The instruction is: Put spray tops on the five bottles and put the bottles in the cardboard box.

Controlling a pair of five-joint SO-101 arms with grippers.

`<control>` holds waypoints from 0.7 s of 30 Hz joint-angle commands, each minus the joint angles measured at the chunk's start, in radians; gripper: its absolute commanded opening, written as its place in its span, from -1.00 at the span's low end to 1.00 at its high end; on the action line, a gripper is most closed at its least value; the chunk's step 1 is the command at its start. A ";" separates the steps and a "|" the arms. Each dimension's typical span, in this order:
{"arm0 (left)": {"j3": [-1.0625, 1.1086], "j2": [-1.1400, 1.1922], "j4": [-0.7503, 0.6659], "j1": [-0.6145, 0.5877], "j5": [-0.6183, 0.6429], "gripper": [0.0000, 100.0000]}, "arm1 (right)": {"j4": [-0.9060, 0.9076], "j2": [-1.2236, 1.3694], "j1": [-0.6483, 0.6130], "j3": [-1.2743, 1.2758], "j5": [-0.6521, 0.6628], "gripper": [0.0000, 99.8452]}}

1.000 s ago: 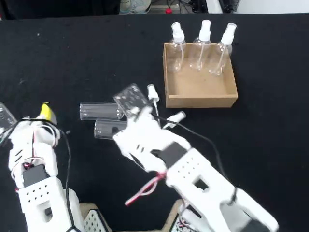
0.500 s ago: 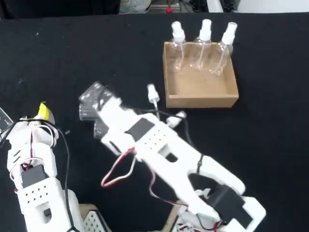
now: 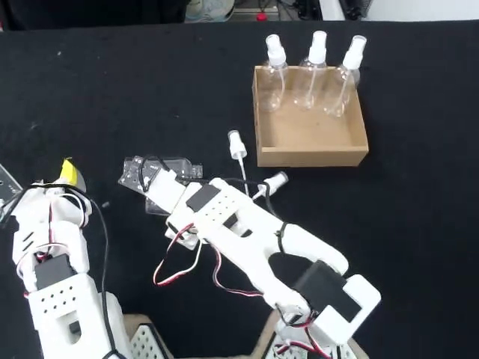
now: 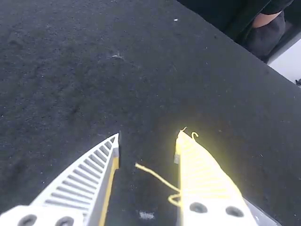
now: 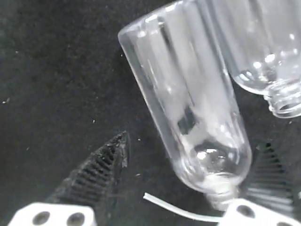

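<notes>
Right pincer (image 5: 190, 141) is hanging open astride a clear plastic bottle (image 5: 188, 94) lying at eight o'clock from the brown cardboard box (image 3: 310, 158); closing mid-body, clear of the neighbouring bottle (image 5: 263, 47), looks wisest.

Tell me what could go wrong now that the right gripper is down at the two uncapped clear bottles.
The round clear plastic bottle sits off-centre between the jaws of the open right gripper, near one finger; closing may roll or squirt it out. The second clear bottle lies right beside it and could get knocked away. The right arm is close beside a loose white spray top; pulling back might sweep it aside.
</notes>
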 commanded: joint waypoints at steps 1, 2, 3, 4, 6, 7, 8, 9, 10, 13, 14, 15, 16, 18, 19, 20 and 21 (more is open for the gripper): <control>-0.013 -0.003 -0.021 -0.010 0.008 -0.62 | -0.038 -0.007 0.017 -0.067 -0.008 -0.59; -0.013 -0.003 -0.021 -0.010 0.008 -0.62 | -0.048 -0.007 0.018 -0.067 -0.025 -0.71; -0.013 -0.003 -0.021 -0.010 0.008 -0.62 | -0.048 -0.007 0.021 -0.067 -0.032 -0.81; -0.013 -0.003 -0.021 -0.010 0.008 -0.62 | -0.048 -0.007 0.031 -0.067 -0.043 -0.91; -0.013 -0.003 -0.021 -0.010 0.008 -0.62 | -0.043 -0.010 0.048 -0.067 -0.043 -0.97; -0.013 -0.003 -0.021 -0.010 0.008 -0.62 | -0.020 -0.022 0.058 -0.071 -0.044 -0.94; -0.013 -0.003 -0.021 -0.010 0.008 -0.62 | 0.012 -0.045 0.068 -0.076 -0.048 -0.93; -0.015 -0.003 -0.021 -0.010 0.008 -0.62 | 0.049 -0.077 0.072 -0.091 -0.048 -0.94; -0.015 -0.003 -0.021 -0.010 0.008 -0.62 | 0.109 -0.122 0.077 -0.111 -0.048 -0.95; -0.015 -0.003 -0.021 -0.010 0.009 -0.62 | 0.302 -0.294 0.101 -0.197 -0.048 -0.95; -0.015 -0.003 -0.021 -0.010 0.009 -0.62 | 0.370 -0.355 0.120 -0.231 -0.046 -0.95; -0.015 -0.003 -0.021 -0.010 0.009 -0.62 | 0.434 -0.414 0.146 -0.259 -0.041 -0.94; -0.015 -0.003 -0.021 -0.010 0.009 -0.62 | 0.486 -0.469 0.180 -0.282 -0.040 -0.94; -0.015 -0.003 -0.021 -0.010 0.009 -0.62 | 0.568 -0.559 0.290 -0.300 -0.006 -0.94; -0.015 -0.003 -0.021 -0.010 0.009 -0.62 | 0.598 -0.595 0.365 -0.297 0.037 -0.94; -0.015 -0.003 -0.021 -0.010 0.009 -0.62 | 0.626 -0.621 0.456 -0.291 0.083 -0.94; -0.015 -0.003 -0.021 -0.010 0.009 -0.62 | 0.655 -0.639 0.559 -0.283 0.124 -0.94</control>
